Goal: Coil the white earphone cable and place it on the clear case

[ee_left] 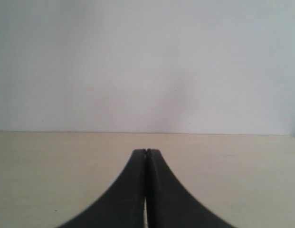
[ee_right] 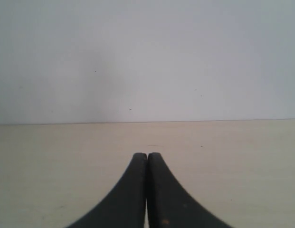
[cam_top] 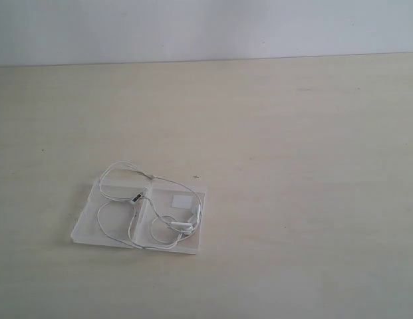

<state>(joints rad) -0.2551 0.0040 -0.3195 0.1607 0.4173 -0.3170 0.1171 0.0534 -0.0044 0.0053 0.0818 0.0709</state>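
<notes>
The clear case lies opened flat on the pale table, left of centre in the exterior view, with a small white sticker on its right half. The white earphone cable rests in loose loops across both halves; one loop runs past the case's far edge onto the table. Its earbuds lie on the right half, and a small dark inline piece sits near the hinge. Neither arm shows in the exterior view. My left gripper is shut on nothing. My right gripper is likewise shut and empty.
A pale wooden table runs back to a plain white wall. Both wrist views show only bare tabletop and wall beyond the shut fingers.
</notes>
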